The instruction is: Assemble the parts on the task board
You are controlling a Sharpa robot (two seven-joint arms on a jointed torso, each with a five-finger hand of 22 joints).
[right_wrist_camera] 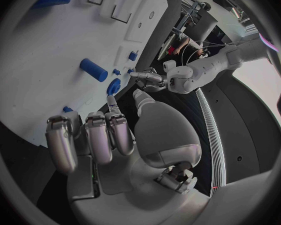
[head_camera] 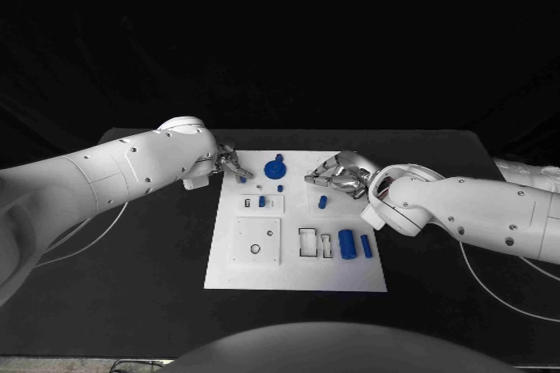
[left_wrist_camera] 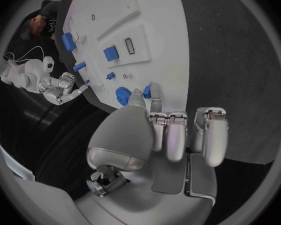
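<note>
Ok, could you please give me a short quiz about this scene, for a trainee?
1. True or false: seen from the head camera, the round blue plastic disc lies between the silver left hand and the silver right hand.
2. Where do the two long blue cylinders lie on the white task board? A) far left part B) near right part C) on the black table, off the board
3. Which hand is at the board's far left corner?
Key: 1 true; 2 B; 3 the left hand.
</note>
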